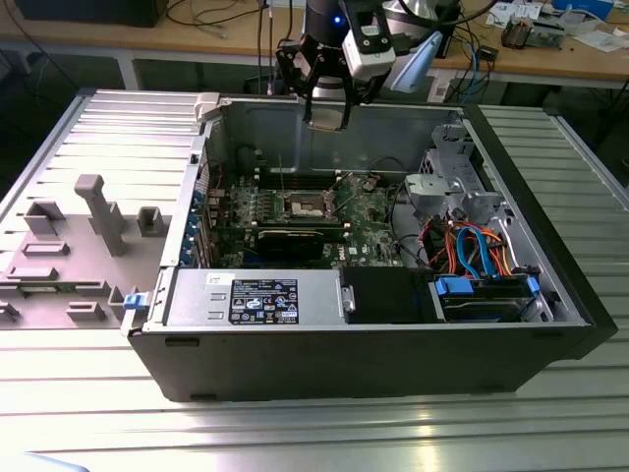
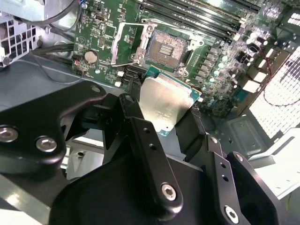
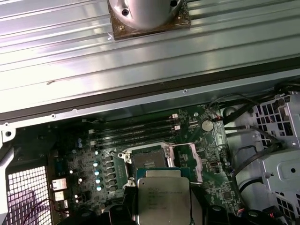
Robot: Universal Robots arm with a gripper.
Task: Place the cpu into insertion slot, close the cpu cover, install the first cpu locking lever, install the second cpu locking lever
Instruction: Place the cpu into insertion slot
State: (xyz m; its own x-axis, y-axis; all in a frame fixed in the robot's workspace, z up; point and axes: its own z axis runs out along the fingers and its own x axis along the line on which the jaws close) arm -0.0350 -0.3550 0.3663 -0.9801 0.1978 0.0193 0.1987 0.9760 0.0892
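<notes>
Between the jaws of the gripper [image 2: 164, 101], the cpu [image 2: 161, 93] is clamped by two opposite edges, silver top up, slightly tilted. It hangs in open air above the green board [image 2: 101, 28], touching nothing below. In both wrist views its far edge overlaps the near rim of the insertion slot [image 2: 165, 48]. The slot is bare, dark centre exposed. The cpu cover [image 2: 125, 44] is swung open just beside the slot, clear of the opening. Past the slot run long memory slots [image 3: 136, 131], near but apart from it. Farther on is the case wall rim [image 3: 140, 101], then the ribbed metal table [image 3: 70, 51]. In the exterior view the gripper sits up near the open computer case's [image 1: 295, 354] far top edge.
</notes>
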